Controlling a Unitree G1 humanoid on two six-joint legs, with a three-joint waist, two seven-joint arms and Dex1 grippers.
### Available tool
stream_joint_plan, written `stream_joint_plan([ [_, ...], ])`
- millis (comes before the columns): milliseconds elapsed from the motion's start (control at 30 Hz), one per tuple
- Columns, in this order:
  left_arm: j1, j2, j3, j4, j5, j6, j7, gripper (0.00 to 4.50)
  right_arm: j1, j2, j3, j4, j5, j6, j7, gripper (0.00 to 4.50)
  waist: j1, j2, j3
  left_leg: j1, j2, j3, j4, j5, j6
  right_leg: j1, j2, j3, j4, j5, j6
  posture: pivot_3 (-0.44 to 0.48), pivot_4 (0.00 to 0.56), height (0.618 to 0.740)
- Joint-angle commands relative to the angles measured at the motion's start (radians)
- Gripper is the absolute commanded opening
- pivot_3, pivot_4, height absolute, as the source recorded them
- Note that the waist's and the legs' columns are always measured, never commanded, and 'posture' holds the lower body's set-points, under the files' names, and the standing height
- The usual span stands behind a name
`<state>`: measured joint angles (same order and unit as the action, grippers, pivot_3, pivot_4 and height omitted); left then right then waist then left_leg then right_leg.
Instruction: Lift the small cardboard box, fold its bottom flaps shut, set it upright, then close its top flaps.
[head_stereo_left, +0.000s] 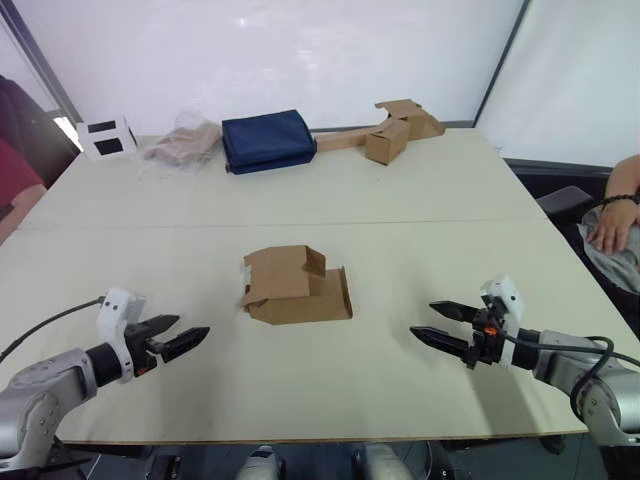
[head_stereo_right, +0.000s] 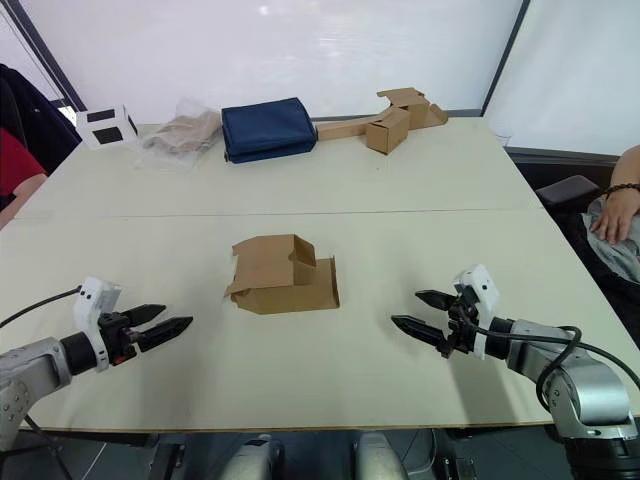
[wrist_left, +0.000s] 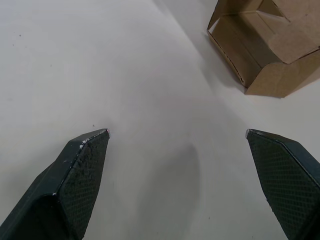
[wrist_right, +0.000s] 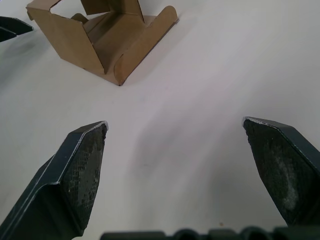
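The small cardboard box (head_stereo_left: 296, 286) lies on its side in the middle of the white table (head_stereo_left: 330, 200), plain brown, with flaps splayed open at both ends. The same box (wrist_left: 265, 45) appears in the left wrist view, and in the right wrist view the box (wrist_right: 102, 37) shows its hollow inside. My left gripper (head_stereo_left: 180, 340) hovers open over the table to the box's left, apart from it. On the other side, my right gripper (head_stereo_left: 440, 325) is open too, pointing toward the box with a clear gap between them. Neither holds anything.
At the table's far edge sit a dark blue folded bag (head_stereo_left: 267, 140), a crumpled clear plastic bag (head_stereo_left: 182, 145), a white device (head_stereo_left: 106, 137) and a cluster of brown boxes with a long strip (head_stereo_left: 392, 130). A person's hand (head_stereo_left: 610, 225) rests at the right.
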<state>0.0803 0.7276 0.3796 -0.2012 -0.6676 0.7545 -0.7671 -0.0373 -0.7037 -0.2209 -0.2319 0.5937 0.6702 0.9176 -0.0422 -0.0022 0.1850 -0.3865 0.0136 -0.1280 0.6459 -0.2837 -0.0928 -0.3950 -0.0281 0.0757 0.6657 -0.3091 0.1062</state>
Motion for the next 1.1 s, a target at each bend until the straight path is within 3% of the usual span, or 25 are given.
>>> stream_joint_plan([
  [33, 0.01, 0.011, 0.032, -0.012, -0.008, -0.028, -0.026, 4.5, -0.016, -0.012, -0.003, -0.015, 0.008, -0.01, 0.005, 4.46, 0.0, 0.0, 0.0, 0.0, 0.0, 0.0, 0.0, 0.0, 0.0, 0.0, 0.0, 0.0, 0.0, 0.0, 0.0, 0.0, 0.15, 0.74],
  [700, -0.02, 0.001, 0.073, 0.036, 0.003, -0.067, -0.008, 4.5, -0.101, -0.026, 0.015, 0.01, 0.008, 0.02, -0.004, 4.46, 0.0, 0.0, 0.0, 0.0, 0.0, 0.0, 0.0, 0.0, 0.0, 0.0, 0.0, 0.0, 0.0, 0.0, 0.0, 0.0, 0.15, 0.74],
  [1033, -0.116, 0.051, 0.044, 0.087, -0.058, 0.036, -0.056, 4.5, -0.103, -0.017, 0.015, 0.0, -0.012, -0.017, -0.038, 4.46, 0.0, 0.0, 0.0, 0.0, 0.0, 0.0, 0.0, 0.0, 0.0, 0.0, 0.0, 0.0, 0.0, 0.0, 0.0, 0.0, 0.15, 0.74],
  [1100, -0.155, 0.061, 0.044, 0.128, -0.118, 0.115, -0.092, 4.5, -0.09, -0.016, 0.018, -0.02, -0.012, -0.022, -0.043, 4.46, -0.001, 0.0, 0.0, 0.0, 0.0, 0.0, 0.0, 0.0, 0.0, 0.0, 0.0, 0.0, 0.0, 0.0, 0.0, 0.0, 0.15, 0.74],
])
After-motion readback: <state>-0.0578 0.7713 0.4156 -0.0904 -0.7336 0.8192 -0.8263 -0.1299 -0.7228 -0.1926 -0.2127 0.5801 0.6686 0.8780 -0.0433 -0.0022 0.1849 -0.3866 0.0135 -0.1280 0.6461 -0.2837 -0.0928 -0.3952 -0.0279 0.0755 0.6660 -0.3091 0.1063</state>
